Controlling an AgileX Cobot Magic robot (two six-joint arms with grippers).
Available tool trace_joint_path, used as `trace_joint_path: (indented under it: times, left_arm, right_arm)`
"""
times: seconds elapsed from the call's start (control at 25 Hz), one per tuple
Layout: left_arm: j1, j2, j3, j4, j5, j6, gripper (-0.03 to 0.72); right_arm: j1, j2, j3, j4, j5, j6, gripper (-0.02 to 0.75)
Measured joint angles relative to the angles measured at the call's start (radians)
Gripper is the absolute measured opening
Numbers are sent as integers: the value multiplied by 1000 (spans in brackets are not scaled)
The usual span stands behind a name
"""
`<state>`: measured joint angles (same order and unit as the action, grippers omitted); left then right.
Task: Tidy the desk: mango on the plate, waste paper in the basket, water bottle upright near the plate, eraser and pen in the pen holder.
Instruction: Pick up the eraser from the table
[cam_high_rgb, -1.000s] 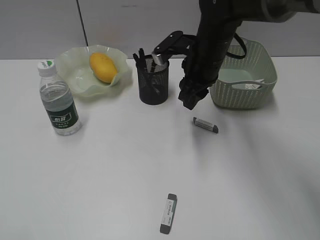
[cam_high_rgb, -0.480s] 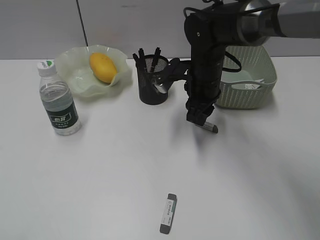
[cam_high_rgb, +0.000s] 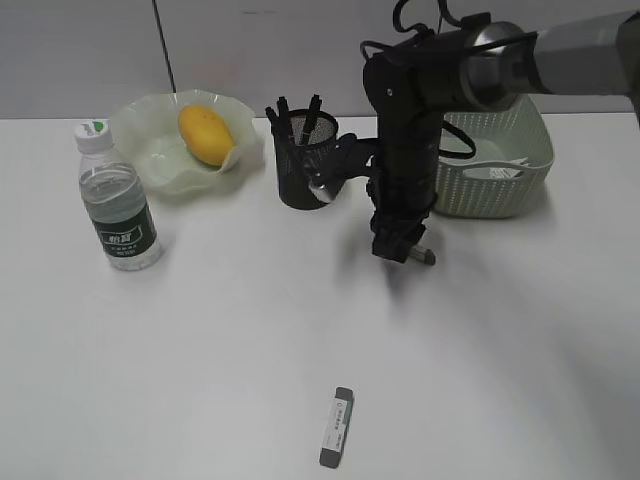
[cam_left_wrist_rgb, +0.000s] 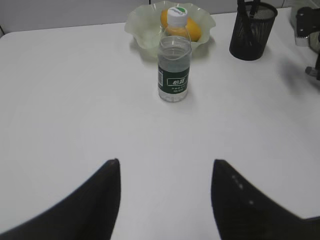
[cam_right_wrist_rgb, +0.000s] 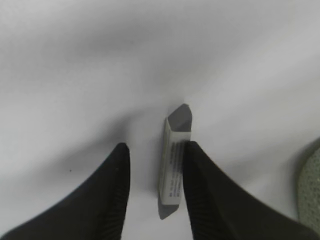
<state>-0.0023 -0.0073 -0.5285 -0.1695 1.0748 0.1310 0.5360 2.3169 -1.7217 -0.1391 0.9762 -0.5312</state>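
I am looking across the desk (cam_high_rgb: 200, 330), a plain white top that is running back to a pale grey panelled wall (cam_high_rgb: 90, 50) with one dark seam. The light is falling softly and the arm is throwing a dim shadow on the white.

The eraser (cam_right_wrist_rgb: 175, 155) I am working on is lying flat on the desk, in front of the basket (cam_high_rgb: 520, 160) and to the right of the pen holder (cam_high_rgb: 305, 165). It is a small grey block in a white printed sleeve, its bare grey end pointing away from the wrist camera. My right gripper (cam_right_wrist_rgb: 156, 192) is standing over it with the jaws partly spread, one finger on each side; the right finger is touching or almost touching the sleeve, and I cannot tell whether it is pressing. The eraser is resting on the table, not lifted.

A second eraser (cam_high_rgb: 338, 427) is lying near the front edge. The mango (cam_high_rgb: 206, 134) is sitting on the plate (cam_high_rgb: 150, 150), with the water bottle (cam_high_rgb: 118, 200) standing upright beside it. My left gripper (cam_left_wrist_rgb: 165, 200) is hanging wide apart over bare desk, holding nothing.
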Motion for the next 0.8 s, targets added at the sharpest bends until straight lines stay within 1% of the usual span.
trace_joint_path:
  times: [0.4, 0.8]
  left_arm:
    - [0, 0, 0, 0, 0, 0, 440]
    - [0, 0, 0, 0, 0, 0, 434]
  right_arm:
    - [0, 0, 0, -27, -3, 0, 300]
    - [0, 30, 0, -27, -28, 0, 300]
